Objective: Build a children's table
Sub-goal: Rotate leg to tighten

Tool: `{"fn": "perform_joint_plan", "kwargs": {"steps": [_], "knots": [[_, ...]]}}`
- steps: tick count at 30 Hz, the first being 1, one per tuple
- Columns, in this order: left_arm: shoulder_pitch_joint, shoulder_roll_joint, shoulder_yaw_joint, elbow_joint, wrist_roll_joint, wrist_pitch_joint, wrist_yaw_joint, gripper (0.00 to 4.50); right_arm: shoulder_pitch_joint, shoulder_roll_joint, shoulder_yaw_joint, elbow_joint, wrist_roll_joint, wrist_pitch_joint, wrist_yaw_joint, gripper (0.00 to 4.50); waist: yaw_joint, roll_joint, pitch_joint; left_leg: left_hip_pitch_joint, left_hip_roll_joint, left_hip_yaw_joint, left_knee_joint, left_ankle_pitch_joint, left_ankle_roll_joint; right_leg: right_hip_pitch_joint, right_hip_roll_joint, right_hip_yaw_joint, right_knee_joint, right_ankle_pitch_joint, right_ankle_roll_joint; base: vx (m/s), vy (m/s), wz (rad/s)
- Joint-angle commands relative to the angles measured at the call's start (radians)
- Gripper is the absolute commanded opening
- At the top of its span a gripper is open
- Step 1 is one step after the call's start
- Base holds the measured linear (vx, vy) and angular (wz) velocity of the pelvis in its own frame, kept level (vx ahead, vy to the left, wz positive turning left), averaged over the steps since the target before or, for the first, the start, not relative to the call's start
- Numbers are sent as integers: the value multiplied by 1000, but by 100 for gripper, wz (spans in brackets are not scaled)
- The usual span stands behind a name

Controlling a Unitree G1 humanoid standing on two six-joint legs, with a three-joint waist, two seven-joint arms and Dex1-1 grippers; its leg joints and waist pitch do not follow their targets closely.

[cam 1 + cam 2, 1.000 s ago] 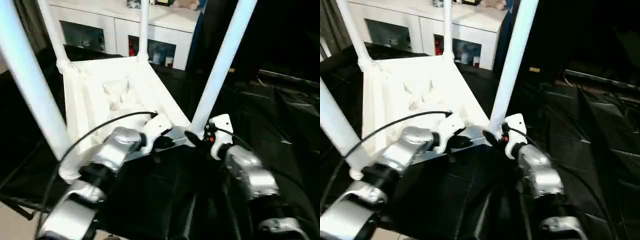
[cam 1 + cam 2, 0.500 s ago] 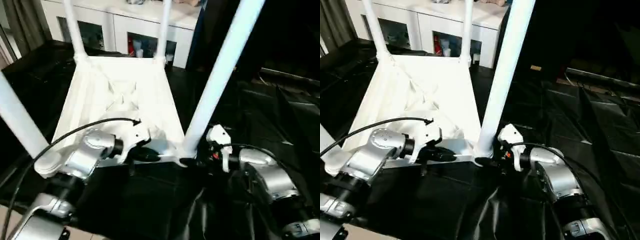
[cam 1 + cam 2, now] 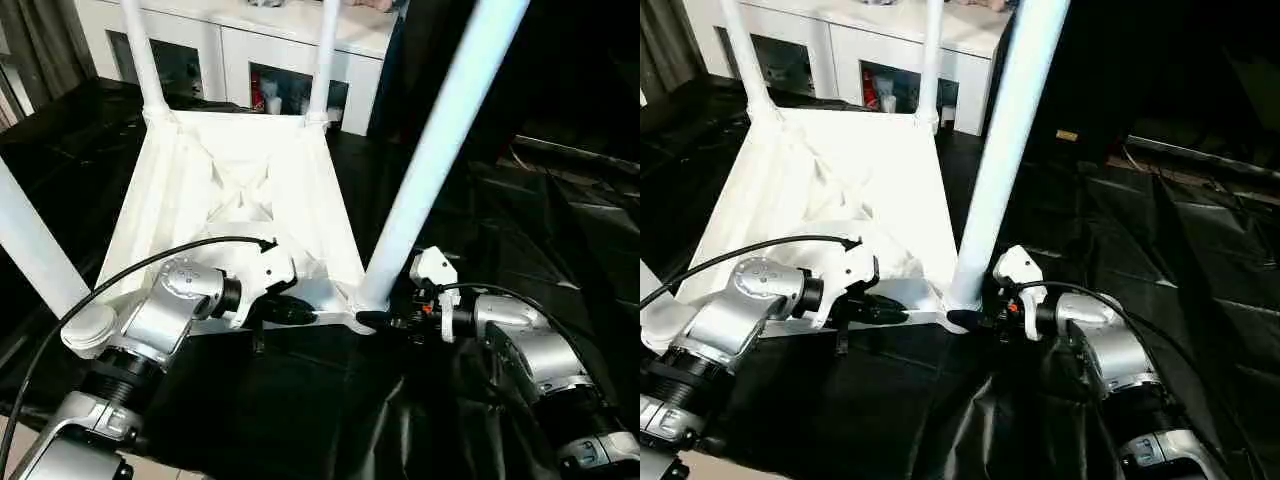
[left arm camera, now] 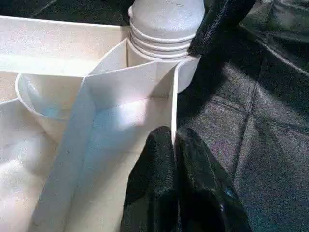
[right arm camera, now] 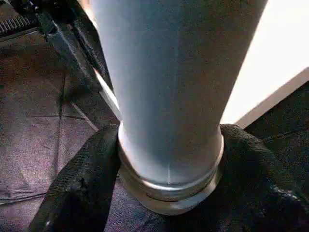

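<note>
The white children's table [image 3: 235, 190] lies upside down on black cloth, ribbed underside up, with its legs standing up from the corner sockets. My left gripper [image 3: 303, 316] is shut on the thin near rim of the top; in the left wrist view its fingertips [image 4: 161, 159] pinch that rim wall just beside the near right socket [image 4: 164, 46]. My right gripper [image 3: 374, 320] sits at the foot of the near right leg [image 3: 440, 150]. In the right wrist view its black fingers [image 5: 82, 188] press on both sides of the leg's base [image 5: 169, 111].
A white cabinet with glass doors [image 3: 270, 60] stands behind the table. Wrinkled black cloth [image 3: 560, 220] covers the surface all around. A black cable [image 3: 150, 265] loops over my left forearm. The near left leg [image 3: 30, 250] rises close to my left arm.
The head view has swung and tilted, so the table now looks squarer. My right gripper's fingers have drawn in around the leg's base. The left gripper stays clamped on the rim.
</note>
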Motion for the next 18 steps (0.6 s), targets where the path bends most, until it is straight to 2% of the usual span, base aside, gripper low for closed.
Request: {"fn": "perform_joint_plan", "kwargs": {"steps": [1, 3, 4, 5, 6, 8, 9, 10, 12, 13, 14, 15, 16, 17, 18], "knots": [[30, -22, 5, 10, -52, 7, -1, 0, 8, 9, 23, -2, 12, 7, 32, 276, 4, -16, -49, 4, 22, 0, -61, -166, 54, 46, -42, 30, -69, -236, -176, 0, 0, 0], [31, -27, 5, 10, -48, 14, 12, 0, 13, 21, 13, -2, 17, 9, 15, 273, 5, -16, -49, 4, 22, 0, -61, -167, 54, 46, -43, 30, -69, -246, -174, 0, 0, 0], [33, -31, 5, 10, -44, 18, 24, 0, 16, 30, 6, -3, 22, 11, 3, 273, 4, -13, -49, 4, 22, 0, -61, -170, 52, 45, -44, 30, -69, -250, -173, 0, 0, 0], [32, -38, 6, 12, -39, 19, 40, 0, 20, 42, -6, -6, 35, 18, -11, 273, 4, -16, -48, 4, 22, 0, -62, -173, 51, 45, -43, 30, -71, -256, -171, 0, 0, 0], [17, -69, 9, 40, -14, 24, 111, 0, 30, 94, -57, -11, 74, 51, -95, 272, 4, -14, -48, 5, 23, -1, -63, -182, 47, 45, -44, 30, -72, -267, -170, 0, 0, 0], [11, -81, 10, 51, -5, 27, 137, 0, 34, 111, -72, -11, 82, 60, -124, 272, 2, -15, -46, 5, 23, -2, -66, -204, 34, 42, -44, 30, -77, -302, -160, 0, 0, 0], [-18, -125, 6, 97, 27, 30, 220, 0, 47, 153, -81, -3, 55, 57, -228, 272, 2, -11, -47, 4, 22, -5, -68, -213, 19, 44, -44, 29, -78, -332, -146, 0, 0, 0], [-21, -129, 6, 102, 31, 31, 228, 0, 48, 157, -82, -2, 52, 57, -239, 272, 0, -6, -43, 13, 22, -2, -69, -240, 8, 32, -42, 32, -88, -354, -140, 0, 0, 0], [-54, -186, -3, 148, 53, 44, 302, 0, 53, 203, -84, 13, 4, 45, -371, 272, -1, -9, -43, 9, 20, -5, -71, -260, -8, 37, -44, 32, -88, -387, -126, 0, 0, 0], [-61, -199, -5, 158, 57, 48, 317, 0, 53, 213, -84, 15, -8, 42, -398, 272, -2, -11, -40, 12, 18, -6, -72, -289, -13, 35, -45, 30, -96, -444, -107, 0, 0, 0], [-88, -245, -17, 188, 70, 66, 361, 0, 48, 247, -88, 21, -48, 40, -501, 272, -2, -3, -41, 17, 17, -8, -72, -313, -16, 31, -47, 31, -103, -480, -94, 0, 0, 0], [-89, -248, -18, 190, 71, 68, 364, 0, 48, 249, -88, 21, -51, 40, -507, 272, -4, -4, -41, 17, 17, -9, -73, -320, -18, 29, -47, 31, -105, -492, -88, 0, 0, 0], [-105, -276, -24, 207, 79, 78, 391, 0, 44, 267, -87, 18, -75, 37, -556, 272, -2, -6, -42, 14, 17, -12, -74, -324, -18, 33, -47, 29, -105, -504, -79, 0, 0, 0], [-112, -289, -27, 215, 83, 82, 400, 0, 43, 277, -89, 14, -83, 36, -575, 272, -3, 1, -42, 16, 17, -12, -74, -328, -19, 31, -46, 30, -105, -502, -78, 0, 0, 0], [-118, -301, -31, 223, 86, 87, 407, 0, 40, 288, -92, 7, -81, 35, -580, 272, -5, 1, -43, 18, 16, -12, -74, -338, -18, 29, -44, 29, -106, -490, -78, 0, 0, 0]]}}
